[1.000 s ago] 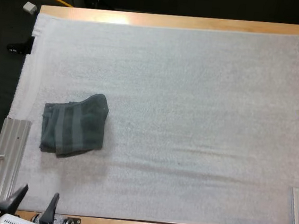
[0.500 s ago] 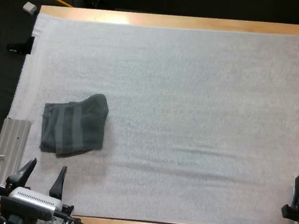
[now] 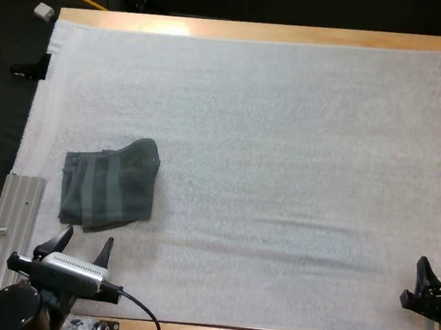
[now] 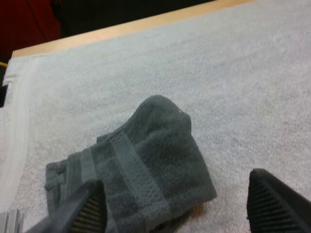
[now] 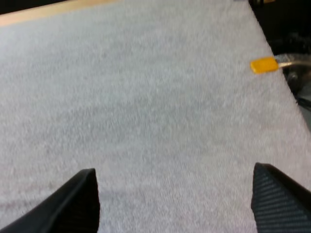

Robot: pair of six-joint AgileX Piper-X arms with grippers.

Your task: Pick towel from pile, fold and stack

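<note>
White mat (image 3: 282,179) on wooden table (image 3: 258,31)

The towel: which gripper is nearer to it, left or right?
Left. The left gripper is just before the towel's near edge, fingers open. The right gripper is far off, at the mat's near right corner.

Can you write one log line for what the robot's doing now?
towel: in a flat bundle on mat, untouched | left gripper: open, at towel's near edge | right gripper: open, over bare mat | fold: not started
</note>
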